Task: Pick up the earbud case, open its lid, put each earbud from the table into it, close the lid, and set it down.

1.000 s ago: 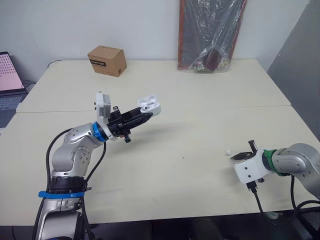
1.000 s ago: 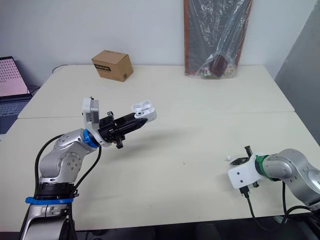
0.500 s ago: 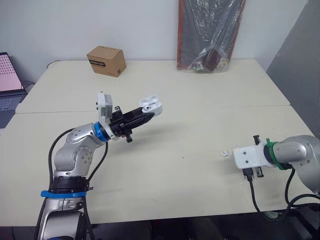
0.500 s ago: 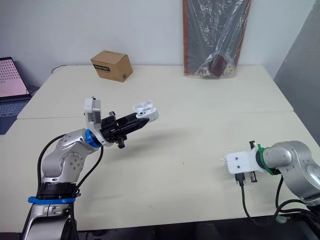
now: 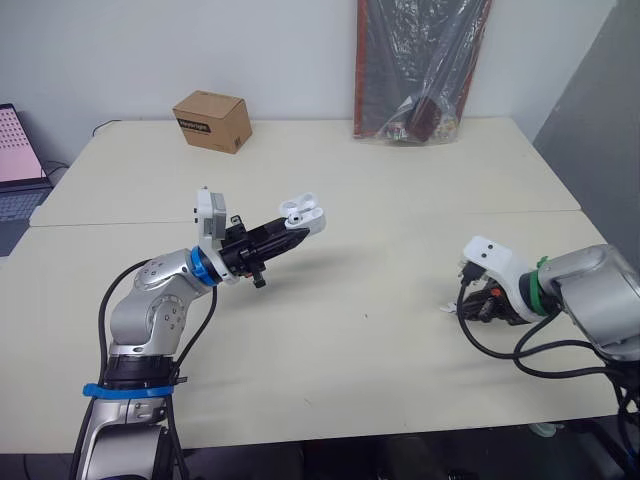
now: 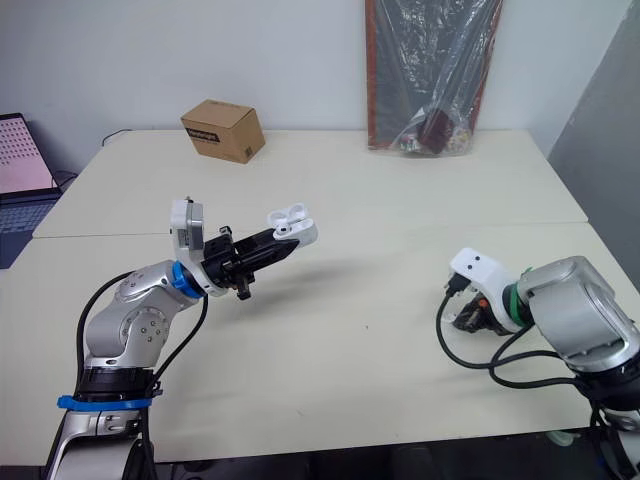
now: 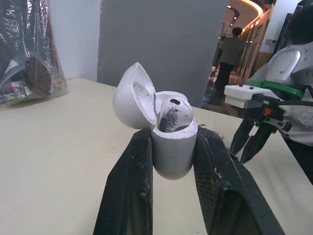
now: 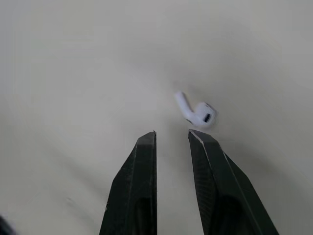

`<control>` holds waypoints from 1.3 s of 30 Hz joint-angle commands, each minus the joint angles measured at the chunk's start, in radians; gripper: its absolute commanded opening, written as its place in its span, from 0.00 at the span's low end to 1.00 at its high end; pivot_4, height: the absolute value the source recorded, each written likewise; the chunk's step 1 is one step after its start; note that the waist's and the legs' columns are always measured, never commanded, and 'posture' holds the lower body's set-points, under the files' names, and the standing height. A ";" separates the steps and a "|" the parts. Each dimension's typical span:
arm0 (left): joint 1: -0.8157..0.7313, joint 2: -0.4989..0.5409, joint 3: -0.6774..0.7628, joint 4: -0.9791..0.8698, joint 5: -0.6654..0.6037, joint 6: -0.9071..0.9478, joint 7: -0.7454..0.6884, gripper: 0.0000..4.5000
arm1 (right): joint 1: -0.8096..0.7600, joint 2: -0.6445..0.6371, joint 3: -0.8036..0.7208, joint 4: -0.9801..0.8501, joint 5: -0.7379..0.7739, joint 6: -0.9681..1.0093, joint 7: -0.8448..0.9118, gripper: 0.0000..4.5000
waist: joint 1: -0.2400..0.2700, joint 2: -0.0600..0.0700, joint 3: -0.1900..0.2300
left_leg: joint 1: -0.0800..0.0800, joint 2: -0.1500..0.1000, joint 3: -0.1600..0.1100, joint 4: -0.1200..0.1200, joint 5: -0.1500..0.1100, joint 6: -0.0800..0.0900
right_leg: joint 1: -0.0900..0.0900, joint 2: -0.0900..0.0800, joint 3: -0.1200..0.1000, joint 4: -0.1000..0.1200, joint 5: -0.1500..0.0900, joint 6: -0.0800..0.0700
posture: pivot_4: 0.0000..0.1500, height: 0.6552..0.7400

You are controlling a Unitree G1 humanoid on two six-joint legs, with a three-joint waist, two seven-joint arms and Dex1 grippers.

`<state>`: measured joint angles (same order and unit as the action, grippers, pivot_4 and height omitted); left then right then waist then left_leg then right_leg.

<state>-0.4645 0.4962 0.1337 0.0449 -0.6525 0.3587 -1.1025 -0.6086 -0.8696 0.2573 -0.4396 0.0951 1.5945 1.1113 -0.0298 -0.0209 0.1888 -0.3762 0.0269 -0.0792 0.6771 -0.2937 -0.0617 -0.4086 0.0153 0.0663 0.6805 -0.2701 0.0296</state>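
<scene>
Elbow bent, the left arm (image 5: 160, 290) is reaching forward, its left gripper (image 5: 288, 236) clamping the earbud case (image 7: 171, 152) above the table (image 5: 350, 330), left of centre. Left wrist view is showing detail the head views lack: lid (image 7: 132, 100) hinged back, opening facing up, one seated earbud (image 7: 173, 112). Right gripper (image 8: 172, 134) is pointing down, fingers slightly parted and empty, beside the loose earbud (image 8: 197, 111), which is lying flat with its stem aimed away from the fingertips.
</scene>
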 commanded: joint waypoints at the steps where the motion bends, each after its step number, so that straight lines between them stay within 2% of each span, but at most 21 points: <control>1: -0.003 -0.002 0.012 -0.032 -0.003 -0.022 0.000 0.17 | -0.001 0.020 -0.036 0.023 0.054 0.020 -0.118 0.23 | 0.000 0.000 0.000 | 0.000 0.000 0.000 0.000 0.000 0.000 | 0.000 0.000 0.000 0.000 0.000 0.000 | 1.00 1.00; 6: -0.001 -0.002 0.009 -0.037 -0.003 -0.018 0.003 0.17 | -0.019 0.040 -0.056 0.102 0.112 0.020 -0.261 0.23 | -0.001 0.000 0.000 | -0.002 0.000 0.000 0.000 0.000 0.000 | -0.001 0.000 0.000 0.000 0.000 0.000 | 1.00 1.00; 11: -0.001 -0.002 0.009 -0.037 -0.002 -0.019 0.004 0.17 | -0.026 0.002 -0.056 0.110 0.222 0.020 -0.328 0.23 | -0.001 0.000 0.000 | -0.003 0.000 0.000 0.000 0.000 0.000 | -0.002 0.000 0.000 0.000 0.000 0.000 | 1.00 1.00; 14: 0.001 -0.005 0.008 -0.038 -0.002 -0.019 0.005 0.17 | -0.031 -0.017 -0.049 0.101 0.287 0.020 -0.363 0.36 | -0.002 0.000 0.000 | -0.003 0.000 0.000 0.000 0.000 0.000 | -0.003 0.000 0.000 0.000 0.000 0.000 | 1.00 1.00; 20: 0.003 -0.008 0.007 -0.039 0.000 -0.020 0.005 0.17 | -0.048 -0.010 -0.034 0.125 0.329 0.020 -0.455 0.83 | -0.002 0.000 0.000 | -0.003 0.000 0.000 0.000 0.000 0.000 | -0.002 0.000 0.000 0.000 0.000 0.000 | 1.00 1.00; 27: 0.009 -0.005 0.012 -0.045 0.002 -0.020 0.007 0.17 | -0.059 -0.013 -0.008 0.146 0.350 0.020 -0.498 0.83 | -0.002 0.000 0.000 | -0.004 0.000 0.000 0.000 0.000 0.000 | -0.003 0.000 0.000 0.000 0.000 0.000 | 1.00 1.00; 31: 0.010 -0.002 0.013 -0.045 0.003 -0.020 0.006 0.17 | -0.067 -0.015 -0.011 0.132 0.383 0.020 -0.496 0.98 | -0.002 0.000 0.000 | -0.004 0.000 0.000 0.000 0.000 0.000 | -0.003 0.000 0.000 0.000 0.000 0.000 | 1.00 1.00; 39: 0.003 -0.002 0.010 -0.038 0.006 -0.022 0.001 0.17 | -0.094 0.017 -0.019 0.167 0.399 0.020 -0.526 0.98 | -0.002 0.000 0.000 | -0.004 0.000 0.000 0.000 0.000 0.000 | -0.004 0.000 0.000 0.000 0.000 0.000 | 1.00 1.00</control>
<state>-0.4449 0.4877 0.1337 0.0429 -0.6433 0.3585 -1.1006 -0.6784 -0.8532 0.2561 -0.2656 0.4868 1.6069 0.5903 -0.0317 -0.0209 0.1888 -0.3802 0.0272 -0.0790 0.6770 -0.2937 -0.0616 -0.4123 0.0157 0.0662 0.6801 -0.2701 0.0298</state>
